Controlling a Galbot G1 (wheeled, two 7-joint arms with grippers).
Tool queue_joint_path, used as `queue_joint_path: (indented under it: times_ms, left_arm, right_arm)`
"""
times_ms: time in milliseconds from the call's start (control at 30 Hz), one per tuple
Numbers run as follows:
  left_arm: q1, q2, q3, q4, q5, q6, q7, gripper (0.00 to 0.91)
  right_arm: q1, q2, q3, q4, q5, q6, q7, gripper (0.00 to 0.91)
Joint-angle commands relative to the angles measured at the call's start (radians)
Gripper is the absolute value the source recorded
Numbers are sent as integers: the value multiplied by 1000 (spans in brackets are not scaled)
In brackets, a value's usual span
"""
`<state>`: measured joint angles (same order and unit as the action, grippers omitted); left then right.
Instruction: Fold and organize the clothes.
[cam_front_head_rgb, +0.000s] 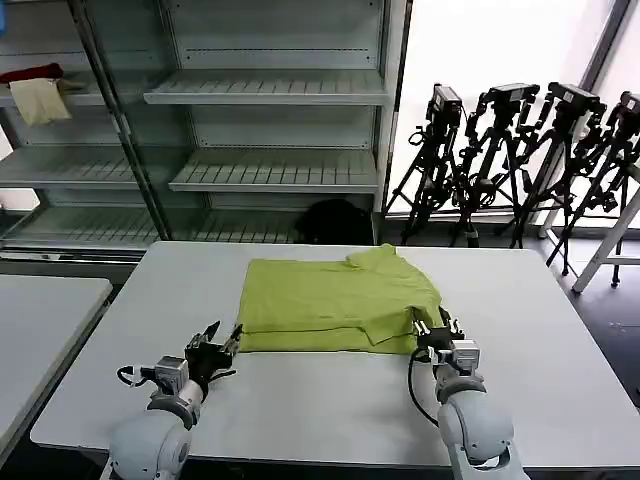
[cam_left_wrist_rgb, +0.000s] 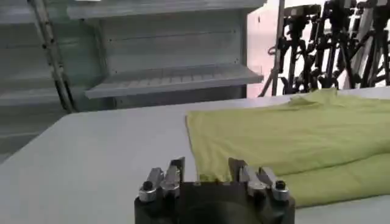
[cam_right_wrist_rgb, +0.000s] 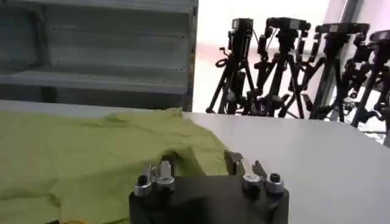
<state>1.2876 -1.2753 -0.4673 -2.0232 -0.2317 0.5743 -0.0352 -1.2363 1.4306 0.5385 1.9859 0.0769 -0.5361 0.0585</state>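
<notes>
lime-green t-shirt (cam_front_head_rgb: 335, 305) lies partly folded, flat on white table (cam_front_head_rgb: 560, 330), centre of far half, collar toward right. near edge doubled over. left gripper (cam_front_head_rgb: 222, 340) at shirt's near left corner, just beside hem, fingers (cam_left_wrist_rgb: 177, 170) spread, nothing held. right gripper (cam_front_head_rgb: 437, 325) at near right corner, over fabric edge, fingers (cam_right_wrist_rgb: 233, 162) parted, no cloth pinched. tripods (cam_front_head_rgb: 520, 150) stand beyond table.

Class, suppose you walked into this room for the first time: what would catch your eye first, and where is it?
The lime-green T-shirt stands out first, lying partly folded in the middle of the grey table. Next come the two pincers at its near edge: the left pincer open at the shirt's near left corner, the right pincer open at its near right corner. Behind the table on the right stands a cluster of black tripods.
</notes>
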Motion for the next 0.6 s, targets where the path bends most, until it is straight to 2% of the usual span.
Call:
queue_joint_path:
  times_ms: [33,267,433,600]
  left_arm:
    - [18,-10,8,3,16,-1,-1,907]
    - [11,-10,18,-1,16,1,-1,907]
    - [17,-16,22,-9,16,0,-1,907]
    - [40,-18,16,-21,26,2,1,907]
  right_arm:
    - [-88,-27,73,29,39,13,-22,907]
    - [-36,-46,101,14,71,11,-14,907]
    - [55,-57,95,-13,82,-23,12,907]
    - [12,-66,106,25,82,-41,-10,907]
